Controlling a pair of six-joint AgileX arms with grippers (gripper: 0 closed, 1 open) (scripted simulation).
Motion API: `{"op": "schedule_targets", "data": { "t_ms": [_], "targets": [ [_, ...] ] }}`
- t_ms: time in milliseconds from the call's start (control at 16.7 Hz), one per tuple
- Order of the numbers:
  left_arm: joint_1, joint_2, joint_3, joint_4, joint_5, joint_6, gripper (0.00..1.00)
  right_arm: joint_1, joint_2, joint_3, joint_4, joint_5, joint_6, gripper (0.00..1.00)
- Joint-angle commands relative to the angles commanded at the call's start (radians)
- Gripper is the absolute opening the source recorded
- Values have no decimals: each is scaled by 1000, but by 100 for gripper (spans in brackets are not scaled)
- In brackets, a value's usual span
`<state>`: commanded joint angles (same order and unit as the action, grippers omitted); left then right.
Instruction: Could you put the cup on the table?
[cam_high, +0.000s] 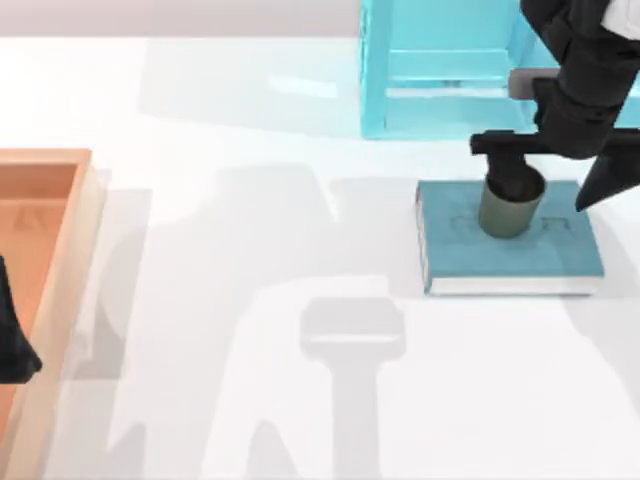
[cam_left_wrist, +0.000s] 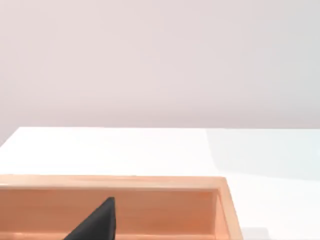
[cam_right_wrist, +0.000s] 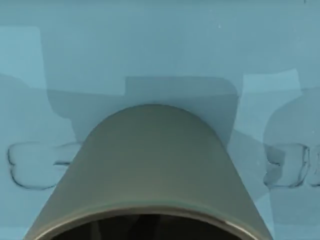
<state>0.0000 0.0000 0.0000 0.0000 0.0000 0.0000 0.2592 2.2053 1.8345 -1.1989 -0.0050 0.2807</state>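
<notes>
**Cup's parked on the book**

Right gripper is closest to the overhead camera, hanging over the cup; can't tell how far its fingers are spread or whether they've got it. Smooth olive-brown cylinder, dark inside, standing upright on the flat teal book, which lies on the matte white table. Left gripper sits over the wooden tray, mostly cut off.

Teal book, wooden tray, blue bin
</notes>
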Motion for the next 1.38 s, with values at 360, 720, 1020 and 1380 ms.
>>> {"op": "schedule_targets", "data": {
  "t_ms": [360,720,1020,1380],
  "targets": [
    [0,0,0,0,0,0,100,0,0,0,0,0,0,10],
    [0,0,0,0,0,0,100,0,0,0,0,0,0,0],
    [0,0,0,0,0,0,100,-2,2,4,-4,0,0,0],
    [0,0,0,0,0,0,100,-4,-4,169,-177,0,0,0]
  ]
}}
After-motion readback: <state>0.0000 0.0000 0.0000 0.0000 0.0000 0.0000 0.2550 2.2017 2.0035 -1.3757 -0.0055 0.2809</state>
